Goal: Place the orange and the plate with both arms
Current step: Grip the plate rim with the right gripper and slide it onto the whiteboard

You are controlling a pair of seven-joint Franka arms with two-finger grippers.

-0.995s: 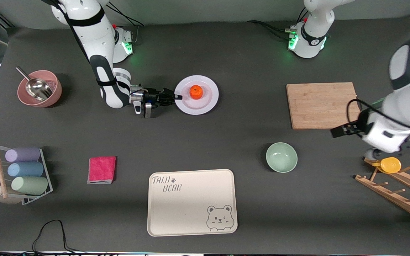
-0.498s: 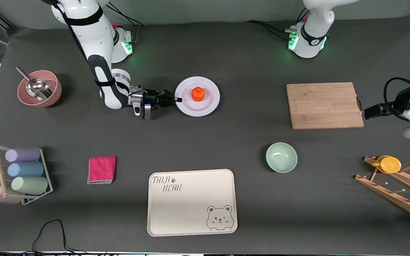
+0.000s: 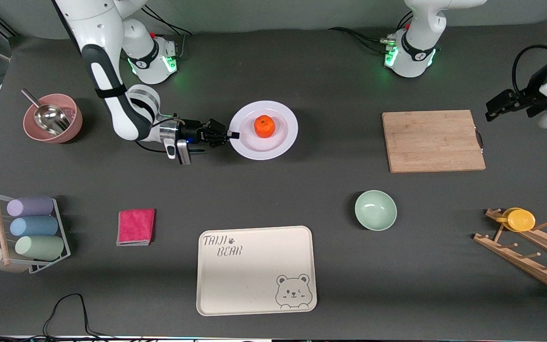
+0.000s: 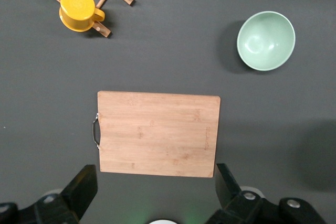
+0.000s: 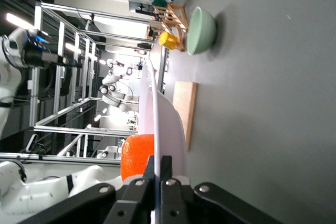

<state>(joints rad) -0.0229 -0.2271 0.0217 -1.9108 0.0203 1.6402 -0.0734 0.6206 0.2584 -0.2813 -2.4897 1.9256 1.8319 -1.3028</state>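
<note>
Currently, landmark = plate (image 3: 280,142):
- orange (image 3: 264,126): on plate, near its centre.
- right gripper (image 3: 233,135): jaws clamped tight on plate rim, edge toward right arm's end; plate looks lifted off tabletop (image 3: 273,199).
- left gripper (image 3: 498,105): jaws wide apart, nothing held, high over cutting board (image 3: 432,140), well apart from plate.
- green bowl (image 3: 375,210): nearer front camera than plate.

Green bowl (image 3: 375,210) near bear tray (image 3: 256,270)
</note>
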